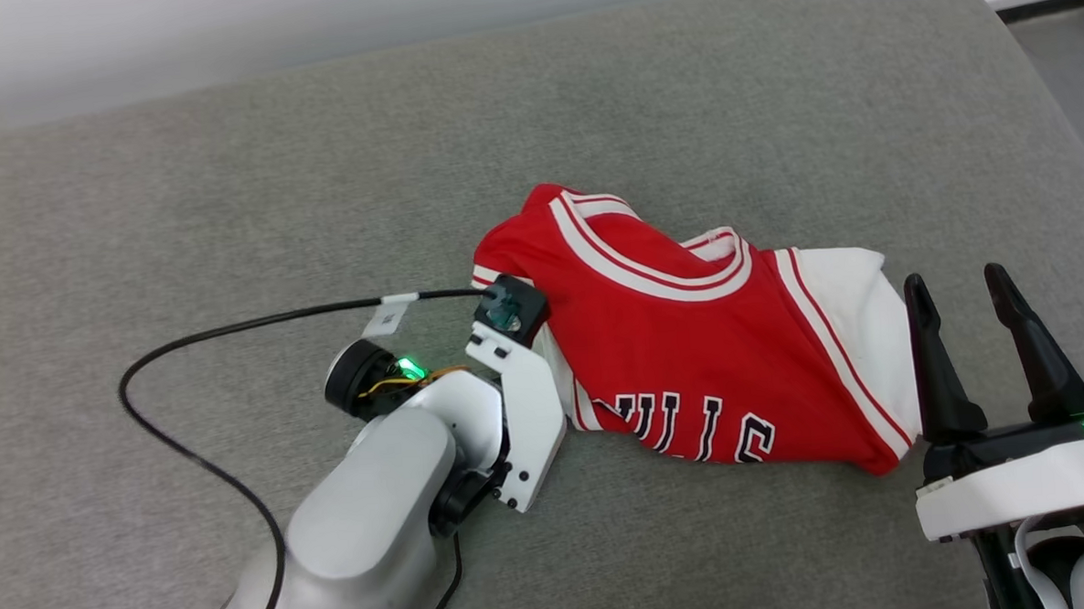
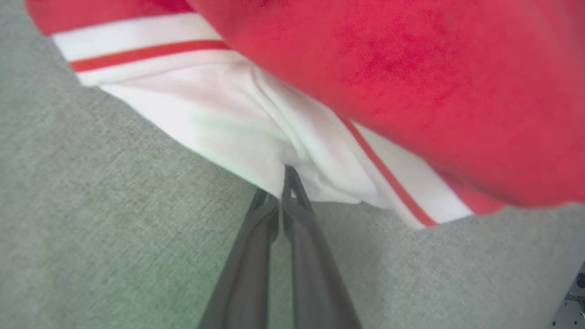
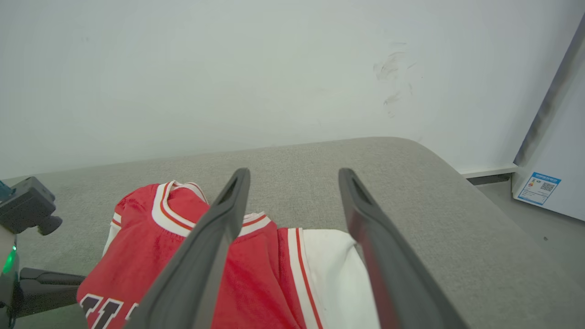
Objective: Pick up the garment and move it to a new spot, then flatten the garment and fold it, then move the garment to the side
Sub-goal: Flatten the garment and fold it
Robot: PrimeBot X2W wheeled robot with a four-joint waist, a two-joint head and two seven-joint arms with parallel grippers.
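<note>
Since grey cushion (image 1: 225, 172) is the biggest thing in the head view, starting there: garment (image 1: 690, 353) sits crumpled on it, right of centre. Striped collar is toward the far edge and the black chest letters (image 1: 694, 426) toward the robot. One white sleeve (image 1: 858, 309) is at the garment's right end.

Left arm (image 1: 377, 504) comes in from lower left, wrist up against the garment's left edge.

Right tool (image 1: 954, 277) is at lower right with jaws wide and nothing between them. Its nearer finger is just beside that white sleeve; contact can't be confirmed.

Left tool (image 2: 283, 183), in the left wrist view: fingers pressed together, tips pinching a fold of white sleeve fabric at the garment's edge, low over the cushion. Red body cloth bunches above the fold.

Black cable (image 1: 187, 343) loops across the cushion to the left wrist camera.
</note>
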